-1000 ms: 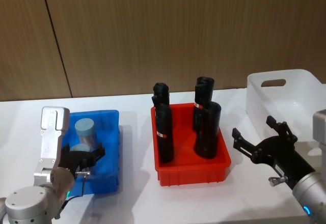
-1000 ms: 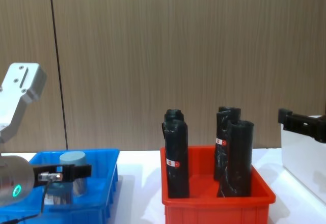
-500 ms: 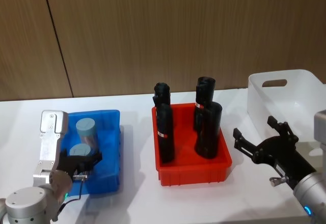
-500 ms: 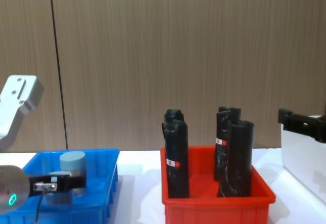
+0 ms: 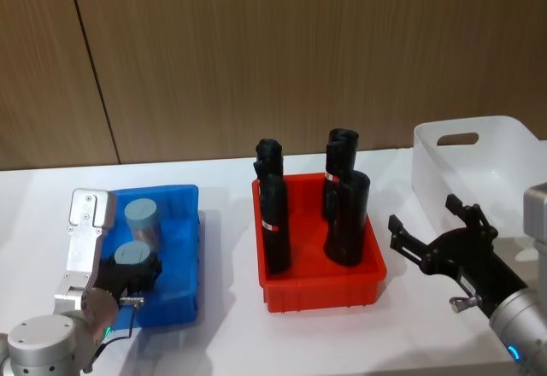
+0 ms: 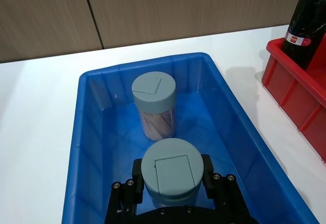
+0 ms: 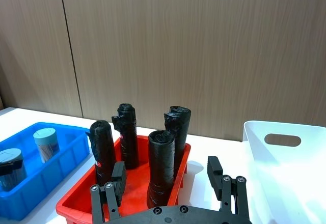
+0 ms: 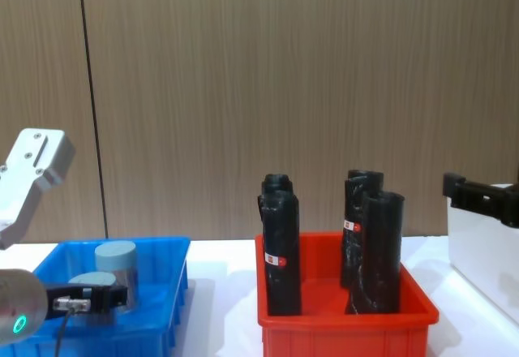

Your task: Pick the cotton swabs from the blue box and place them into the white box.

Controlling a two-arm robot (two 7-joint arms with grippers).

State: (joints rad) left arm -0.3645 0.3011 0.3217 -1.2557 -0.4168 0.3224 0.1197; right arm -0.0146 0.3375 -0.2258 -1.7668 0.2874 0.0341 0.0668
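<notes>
Head view, says the trainee, puts the left gripper [image 5: 131,267] at 8 o'clock on the table [image 5: 231,342], down inside the blue box [image 6: 87,132]. What has it got?

The near tub [image 6: 172,172], says the lead. On the left wrist view its fingers [image 6: 137,172] sit against both sides, high on the tub, so it looks clamped on it. The far tub [image 6: 154,99] stands just beside, at 12 o'clock from it, apart from the fingers.

And the right gripper [image 5: 423,214]?

Parked at 4 o'clock, spread open and holding nothing, near the white box [image 5: 504,158] at 3 o'clock.

So the lift is the step in hand. How should it go?

Straight up first, probably, until the tub's base tops the rim. A sideways pull would likely knock the far tub or catch the wall. With so high a hold, a slow rise seems wise.

Then across?

Toward 3 o'clock, and high: the red bin [image 5: 320,295] with its tall rolls [image 5: 275,222] lies between the boxes. Keep the tub upright and release low inside the white box.
</notes>
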